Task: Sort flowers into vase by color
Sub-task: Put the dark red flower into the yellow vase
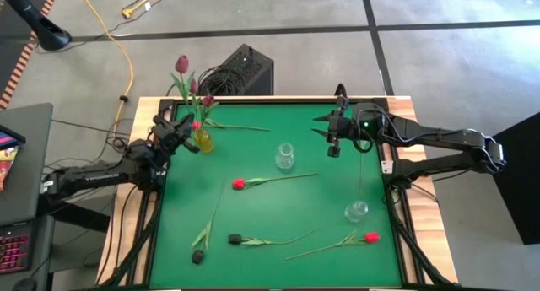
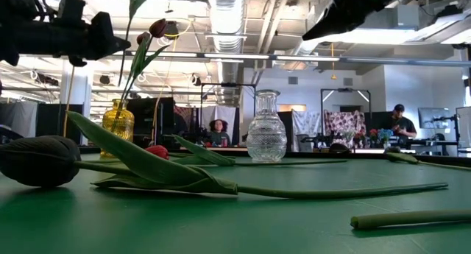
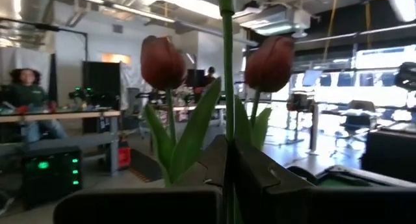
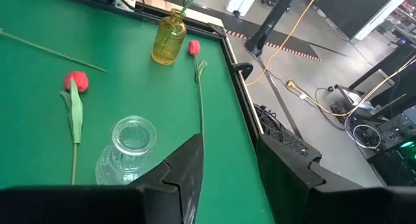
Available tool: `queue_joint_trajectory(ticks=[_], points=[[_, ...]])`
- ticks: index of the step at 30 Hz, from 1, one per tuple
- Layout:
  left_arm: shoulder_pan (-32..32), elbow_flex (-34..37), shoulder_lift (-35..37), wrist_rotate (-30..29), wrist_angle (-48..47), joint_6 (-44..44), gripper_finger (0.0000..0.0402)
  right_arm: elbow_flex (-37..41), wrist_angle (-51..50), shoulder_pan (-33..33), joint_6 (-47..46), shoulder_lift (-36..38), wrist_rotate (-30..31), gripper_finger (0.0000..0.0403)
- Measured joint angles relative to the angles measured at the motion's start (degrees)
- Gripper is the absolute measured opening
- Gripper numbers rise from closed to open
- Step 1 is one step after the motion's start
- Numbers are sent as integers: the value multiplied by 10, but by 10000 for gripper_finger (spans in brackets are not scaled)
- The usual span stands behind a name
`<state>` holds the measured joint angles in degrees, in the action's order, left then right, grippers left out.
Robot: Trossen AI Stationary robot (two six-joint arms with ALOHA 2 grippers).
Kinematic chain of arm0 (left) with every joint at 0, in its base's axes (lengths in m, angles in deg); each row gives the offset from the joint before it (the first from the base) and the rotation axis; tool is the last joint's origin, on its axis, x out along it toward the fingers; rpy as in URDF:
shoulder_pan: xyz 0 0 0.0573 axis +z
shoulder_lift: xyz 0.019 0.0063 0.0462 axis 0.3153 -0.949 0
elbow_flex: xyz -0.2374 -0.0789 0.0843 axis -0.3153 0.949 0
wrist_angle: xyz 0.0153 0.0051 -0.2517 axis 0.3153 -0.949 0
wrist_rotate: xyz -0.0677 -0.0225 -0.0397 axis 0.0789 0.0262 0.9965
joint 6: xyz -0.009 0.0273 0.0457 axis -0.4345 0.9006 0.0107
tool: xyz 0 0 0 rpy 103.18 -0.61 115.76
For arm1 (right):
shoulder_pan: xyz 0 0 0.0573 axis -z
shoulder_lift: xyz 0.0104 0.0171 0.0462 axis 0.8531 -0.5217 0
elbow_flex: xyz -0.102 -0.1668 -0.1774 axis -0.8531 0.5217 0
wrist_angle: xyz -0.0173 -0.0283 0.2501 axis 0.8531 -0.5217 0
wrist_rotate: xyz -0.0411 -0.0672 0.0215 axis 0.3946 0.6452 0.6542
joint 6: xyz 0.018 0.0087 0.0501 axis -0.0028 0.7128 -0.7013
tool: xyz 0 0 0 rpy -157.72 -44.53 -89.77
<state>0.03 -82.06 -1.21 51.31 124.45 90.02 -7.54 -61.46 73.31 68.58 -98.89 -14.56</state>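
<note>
Left gripper (image 1: 187,142) squeezing flower stem (image 3: 227,87) over yellow vase (image 1: 202,139) near table's (image 1: 278,266) far-left corner — right gripper (image 1: 332,147) hanging open, empty.

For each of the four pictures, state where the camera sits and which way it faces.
High view: overhead, straight down on the green table; both arms show.
Low view: at table height, facing the room; yellow vase, clear vase.
Left wrist: past the left gripper, shut on a stem, toward maroon tulips.
Right wrist: down at table, right gripper.
Shared: both vases.
</note>
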Motion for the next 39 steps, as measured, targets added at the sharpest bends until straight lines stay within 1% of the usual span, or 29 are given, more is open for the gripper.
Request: queue_joint_trajectory(ticks=[3,8,20,25,27,31,39], points=[[12,0,0,10,-18,-21,0,0,0,0,0,0,0,168],[23,0,0,11,-54,-38,0,0,0,0,0,0,0,168],[48,1,0,17,-60,-33,0,0,-1,0,0,0,0,168],[65,1,0,29,-62,-35,0,0,-1,0,0,0,0,168],[73,1,0,42,-62,-37,0,0,-1,0,-2,0,0,168],[90,1,-19,70,-61,-48,0,0,-1,0,-3,0,0,168],[102,2,-72,70,-53,-53,0,0,-1,0,-6,0,0,168]])
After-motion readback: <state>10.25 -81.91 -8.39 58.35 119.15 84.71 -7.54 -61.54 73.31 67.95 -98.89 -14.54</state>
